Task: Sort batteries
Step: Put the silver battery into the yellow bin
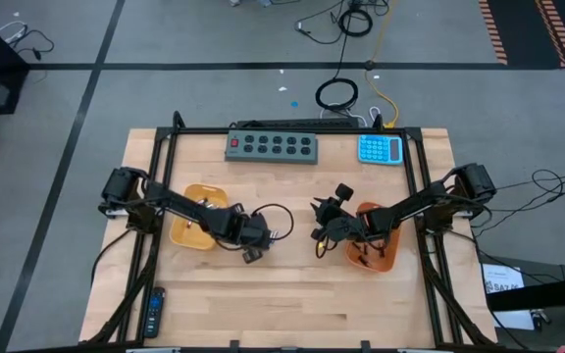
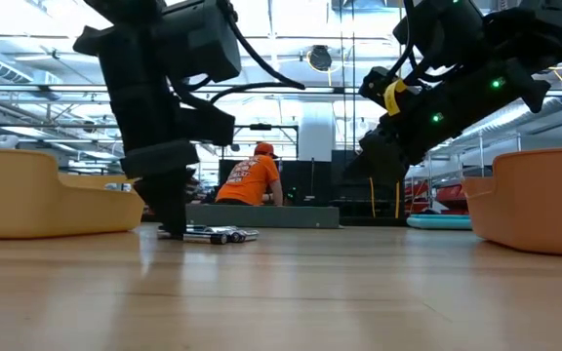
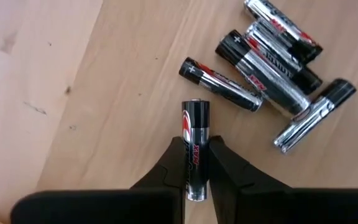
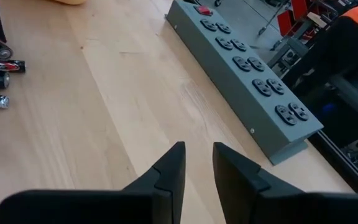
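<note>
Broadly, the wooden table [image 1: 292, 294] carries a grey power strip [image 1: 272, 146] at its far edge, an orange tray [image 1: 192, 232] on the left and another [image 1: 376, 258] on the right. Between the trays, the left hand [image 3: 197, 163] is clamped on one dark battery [image 3: 195, 134], just beside the loose batteries [image 3: 277, 65]. The right hand [image 4: 199, 163] hangs above bare wood, fingers apart.
</note>
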Available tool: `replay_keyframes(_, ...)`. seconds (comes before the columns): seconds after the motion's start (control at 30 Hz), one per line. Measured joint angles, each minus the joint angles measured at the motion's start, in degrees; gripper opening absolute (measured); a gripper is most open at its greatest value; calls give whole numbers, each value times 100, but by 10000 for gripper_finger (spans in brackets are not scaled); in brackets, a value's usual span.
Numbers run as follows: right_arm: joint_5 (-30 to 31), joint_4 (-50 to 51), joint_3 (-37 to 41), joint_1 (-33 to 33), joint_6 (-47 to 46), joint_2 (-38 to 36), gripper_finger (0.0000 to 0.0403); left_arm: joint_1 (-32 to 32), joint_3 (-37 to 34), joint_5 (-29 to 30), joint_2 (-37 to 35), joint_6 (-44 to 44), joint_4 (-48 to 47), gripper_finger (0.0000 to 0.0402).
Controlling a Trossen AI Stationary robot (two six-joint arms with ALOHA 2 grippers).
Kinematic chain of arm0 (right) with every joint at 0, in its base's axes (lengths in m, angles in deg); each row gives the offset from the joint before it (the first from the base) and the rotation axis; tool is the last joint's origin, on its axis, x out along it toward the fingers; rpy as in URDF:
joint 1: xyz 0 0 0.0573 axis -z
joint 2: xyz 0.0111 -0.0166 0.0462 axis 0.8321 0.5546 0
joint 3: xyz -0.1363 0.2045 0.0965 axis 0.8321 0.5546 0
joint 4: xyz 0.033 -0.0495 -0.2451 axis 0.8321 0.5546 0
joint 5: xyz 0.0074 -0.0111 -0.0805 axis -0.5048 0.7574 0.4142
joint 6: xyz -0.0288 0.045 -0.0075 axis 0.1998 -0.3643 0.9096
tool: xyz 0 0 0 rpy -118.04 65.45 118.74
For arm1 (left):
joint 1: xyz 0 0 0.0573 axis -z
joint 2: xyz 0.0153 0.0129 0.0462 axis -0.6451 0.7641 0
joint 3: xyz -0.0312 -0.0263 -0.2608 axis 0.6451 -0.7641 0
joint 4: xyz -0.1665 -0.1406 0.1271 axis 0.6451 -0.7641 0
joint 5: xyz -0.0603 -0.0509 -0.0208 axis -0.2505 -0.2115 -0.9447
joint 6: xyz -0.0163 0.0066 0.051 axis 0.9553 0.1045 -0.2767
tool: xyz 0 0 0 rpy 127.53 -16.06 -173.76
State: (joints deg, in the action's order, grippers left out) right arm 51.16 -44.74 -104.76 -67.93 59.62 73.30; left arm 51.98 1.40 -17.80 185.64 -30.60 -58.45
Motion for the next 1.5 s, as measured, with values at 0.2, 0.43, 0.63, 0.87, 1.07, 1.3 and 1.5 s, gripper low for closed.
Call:
replay_keyframes(0.2,-1,122,0,0,-144,0,72,138,261,26,-387,21,-802,41)
replay_keyframes(0.43,-1,351,2,-11,-301,0,72,420,646,442,-1536,936,-2360,41)
replay_keyframes(0.63,-1,369,2,-11,-269,0,72,569,205,561,-2143,2263,-4146,47)
replay_keyframes(0.87,-195,367,2,-11,-271,0,72,587,-122,607,-2284,2109,-4135,213)
replay_keyframes(1.07,-276,317,2,-11,-251,0,72,591,157,964,-2290,1456,-3289,262)
replay_keyframes(1.3,-276,315,4,-11,-104,0,72,591,179,593,-1711,-626,81,228)
replay_keyframes(1.5,-276,326,4,-11,-104,0,72,591,277,23,-884,-1277,632,187)
